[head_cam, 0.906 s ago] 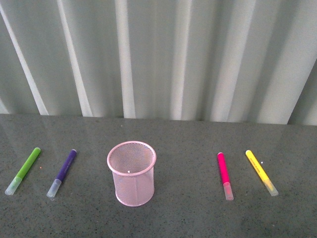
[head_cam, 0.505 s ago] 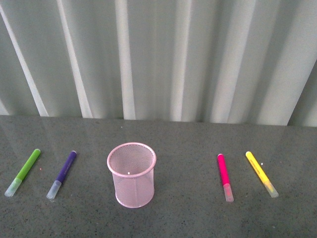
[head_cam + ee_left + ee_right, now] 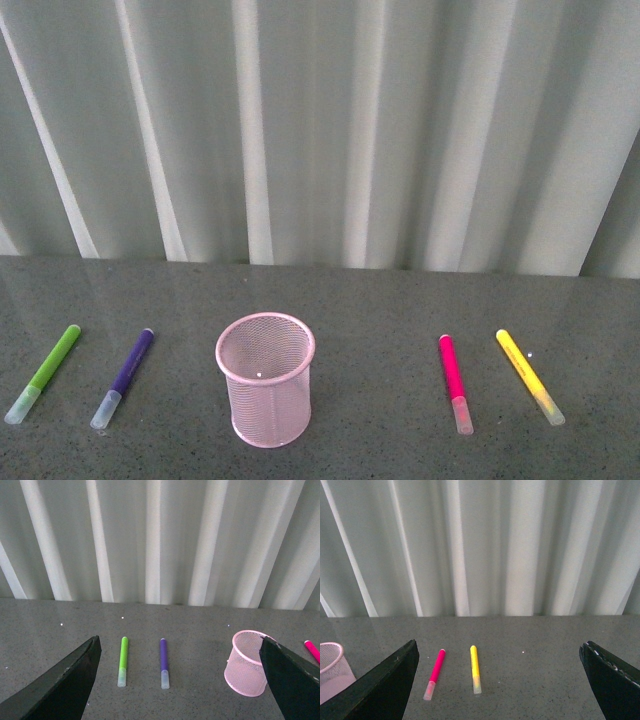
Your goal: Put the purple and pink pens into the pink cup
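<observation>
The pink cup (image 3: 265,378) stands upright and empty in the middle of the grey table. The purple pen (image 3: 122,376) lies flat to its left, the pink pen (image 3: 454,381) flat to its right. Neither arm shows in the front view. In the left wrist view my left gripper (image 3: 185,680) is open and empty, above and short of the purple pen (image 3: 163,662) and the cup (image 3: 247,663). In the right wrist view my right gripper (image 3: 505,680) is open and empty, with the pink pen (image 3: 435,673) in front of it and the cup's edge (image 3: 332,670) at the side.
A lime-green marker (image 3: 43,385) lies left of the purple pen. A yellow marker (image 3: 529,375) lies right of the pink pen. A pale pleated curtain (image 3: 320,130) hangs behind the table's far edge.
The whole scene has slid downward in the front view, so the camera has tilted or risen a little. The pens and cup keep their places on the table.
</observation>
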`<state>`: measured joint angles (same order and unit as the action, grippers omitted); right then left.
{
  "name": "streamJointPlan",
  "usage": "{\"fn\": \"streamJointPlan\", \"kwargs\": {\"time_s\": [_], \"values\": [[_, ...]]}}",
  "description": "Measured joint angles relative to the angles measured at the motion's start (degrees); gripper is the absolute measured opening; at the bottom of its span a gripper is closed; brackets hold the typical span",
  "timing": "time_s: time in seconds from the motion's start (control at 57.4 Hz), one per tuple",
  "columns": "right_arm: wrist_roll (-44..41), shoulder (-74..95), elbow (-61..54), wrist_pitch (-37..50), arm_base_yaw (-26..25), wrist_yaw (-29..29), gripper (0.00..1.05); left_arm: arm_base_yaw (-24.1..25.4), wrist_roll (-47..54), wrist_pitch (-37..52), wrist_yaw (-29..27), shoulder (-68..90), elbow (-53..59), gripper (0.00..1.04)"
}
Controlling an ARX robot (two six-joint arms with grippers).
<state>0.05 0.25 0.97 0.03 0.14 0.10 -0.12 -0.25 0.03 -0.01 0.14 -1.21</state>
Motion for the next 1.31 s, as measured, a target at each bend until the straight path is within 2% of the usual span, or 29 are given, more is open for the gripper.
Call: {"fn": "streamJointPlan", "kwargs": {"time_s": [0.505,0.523,0.592,0.627,0.697,0.854,1.028,1.115,1.306], "values": [[0.0,0.0,0.0,0.0,0.0,0.0,0.98,0.0,0.0,0.0,0.0,0.0,0.0,0.98],[0.0,0.0,0.0,0.0,0.0,0.0,0.98,0.0,0.0,-0.1,-0.4,0.1,0.0,0.98],[0.0,0.0,0.0,0.0,0.0,0.0,0.98,-2.3,-1.6,-8.3,-9.8,4.3,-2.8,0.98],[0.0,0.0,0.0,0.0,0.0,0.0,0.98,-2.4,-2.2,-11.6,-12.7,7.0,-4.0,0.98],[0.0,0.0,0.0,0.0,0.0,0.0,0.98,-2.0,-2.8,-13.9,-13.6,11.3,-5.3,0.98],[0.0,0.0,0.0,0.0,0.0,0.0,0.98,-1.6,-2.8,-6.4,-12.1,20.4,-9.5,0.98],[0.0,0.0,0.0,0.0,0.0,0.0,0.98,-1.9,-2.2,6.0,-11.0,41.7,-16.5,0.98],[0.0,0.0,0.0,0.0,0.0,0.0,0.98,-2.9,-1.3,7.0,-8.5,52.7,-20.3,0.98],[0.0,0.0,0.0,0.0,0.0,0.0,0.98,-5.4,1.0,9.6,-7.3,67.9,-26.9,0.98]]}}
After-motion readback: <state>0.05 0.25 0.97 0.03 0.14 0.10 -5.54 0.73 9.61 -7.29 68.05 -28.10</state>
